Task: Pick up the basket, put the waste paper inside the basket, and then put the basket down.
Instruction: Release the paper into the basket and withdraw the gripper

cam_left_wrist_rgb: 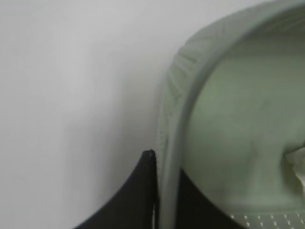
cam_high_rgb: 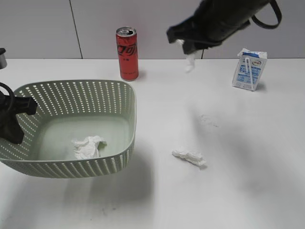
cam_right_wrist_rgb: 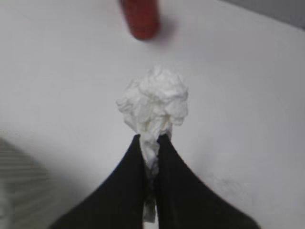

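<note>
R gripper [cam_right_wrist_rgb: 151, 143] pinching paper wad [cam_right_wrist_rgb: 153, 104] in air. L gripper [cam_left_wrist_rgb: 164, 191] clamped on basket [cam_high_rgb: 125, 102] rim; 1 wad inside [cam_high_rgb: 88, 147], 1 on table [cam_high_rgb: 189, 156].

Upright red soda can [cam_high_rgb: 127, 53] and blue-and-white milk carton [cam_high_rgb: 249, 69], well apart on white table [cam_high_rgb: 248, 171]

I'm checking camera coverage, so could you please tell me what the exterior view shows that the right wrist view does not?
Only the exterior view shows the milk carton, the wad on the table and the wad inside the basket. Both views show the fingers pinching the held wad. Both show the red can, that wad and the basket.
</note>
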You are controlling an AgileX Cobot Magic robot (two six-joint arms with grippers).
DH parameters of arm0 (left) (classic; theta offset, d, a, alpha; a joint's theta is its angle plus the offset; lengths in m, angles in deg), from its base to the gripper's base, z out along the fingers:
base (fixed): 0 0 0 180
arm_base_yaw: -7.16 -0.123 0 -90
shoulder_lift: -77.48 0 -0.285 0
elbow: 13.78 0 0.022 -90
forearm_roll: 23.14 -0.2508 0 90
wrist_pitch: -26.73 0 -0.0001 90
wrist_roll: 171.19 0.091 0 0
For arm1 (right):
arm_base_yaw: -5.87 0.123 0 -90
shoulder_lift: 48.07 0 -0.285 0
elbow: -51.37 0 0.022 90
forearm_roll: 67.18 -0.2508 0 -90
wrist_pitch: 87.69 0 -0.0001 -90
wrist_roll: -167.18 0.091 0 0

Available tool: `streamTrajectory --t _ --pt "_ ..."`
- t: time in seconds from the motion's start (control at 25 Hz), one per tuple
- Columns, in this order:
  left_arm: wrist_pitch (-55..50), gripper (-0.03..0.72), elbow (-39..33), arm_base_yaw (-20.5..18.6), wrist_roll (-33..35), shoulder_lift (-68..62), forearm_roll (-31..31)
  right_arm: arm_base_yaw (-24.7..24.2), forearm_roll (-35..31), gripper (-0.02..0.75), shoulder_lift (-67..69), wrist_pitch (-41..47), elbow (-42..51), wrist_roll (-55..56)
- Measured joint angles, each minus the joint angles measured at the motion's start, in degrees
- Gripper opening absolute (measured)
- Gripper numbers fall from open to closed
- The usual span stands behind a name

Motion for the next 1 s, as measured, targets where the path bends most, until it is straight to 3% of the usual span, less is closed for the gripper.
streamTrajectory --t 0.36,0.48,0.64,0.72,0.84,1.0 --pt "0.0 0.0 0.0 0.0 0.0 0.0 0.0 16.1 -4.4 0.024 -1.3 -9.6 0.0 -3.6" --pt "0.0 0.0 0.0 0.0 0.0 0.0 0.0 17.4 -5.1 0.174 2.1 -9.8 0.0 -3.8" --pt "0.0 0.0 0.0 0.0 0.0 0.0 0.0 17.4 -5.8 0.563 4.4 -8.6 -0.1 -3.8" --pt "0.0 0.0 0.0 0.0 0.0 0.0 0.0 17.4 -4.6 0.607 4.0 -6.4 -1.7 -3.8" --pt "-0.1 0.0 -0.1 0.0 0.0 0.0 0.0 16.4 1.1 0.605 1.7 -0.4 -5.4 -2.5" --pt "-0.2 0.0 -0.1 0.0 0.0 0.0 -0.5 11.4 7.0 0.602 -2.7 11.2 -7.2 -0.7"
